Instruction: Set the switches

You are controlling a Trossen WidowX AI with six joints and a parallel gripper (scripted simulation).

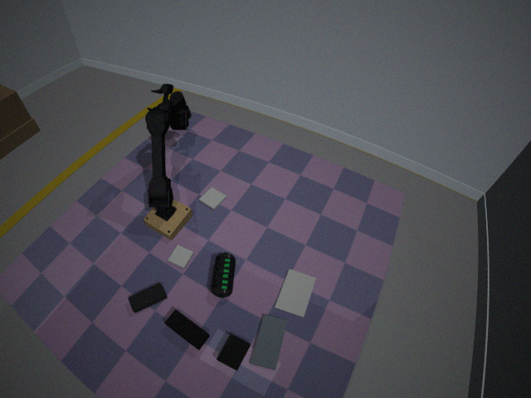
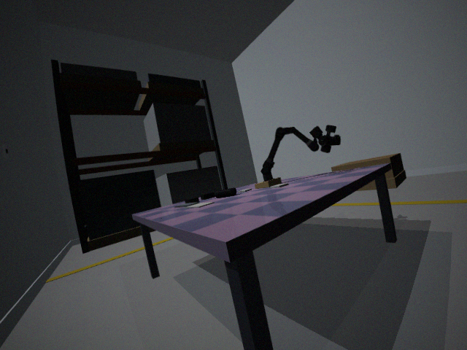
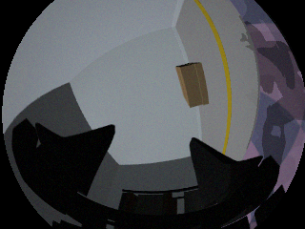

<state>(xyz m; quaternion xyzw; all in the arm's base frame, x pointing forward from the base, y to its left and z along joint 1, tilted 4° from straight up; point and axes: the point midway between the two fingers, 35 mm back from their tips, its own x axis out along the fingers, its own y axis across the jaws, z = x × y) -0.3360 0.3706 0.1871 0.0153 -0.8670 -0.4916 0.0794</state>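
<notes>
And here's the controller (image 1: 223, 273) (image 2: 226, 192), a dark, rounded-end bar lying on the checkered bench (image 1: 245, 231) (image 2: 256, 224), with six green patches in a row along its top, between small pale marks at the ends. The label underneath is hidden, and which way each switch tips is too small to tell. It sits between a small pale square (image 1: 181, 255) and a larger pale panel (image 1: 295, 293), touching neither, with two black blocks (image 1: 147, 297) (image 1: 187, 328) near it. Over to the gripper (image 1: 165, 97) (image 2: 333, 136) (image 3: 152, 135): jaws released, fingers wide apart, nothing between them, up in the air beyond the arm's wooden base (image 1: 182, 220) (image 2: 260, 185), well apart from the controller, which is out of the wrist view.
</notes>
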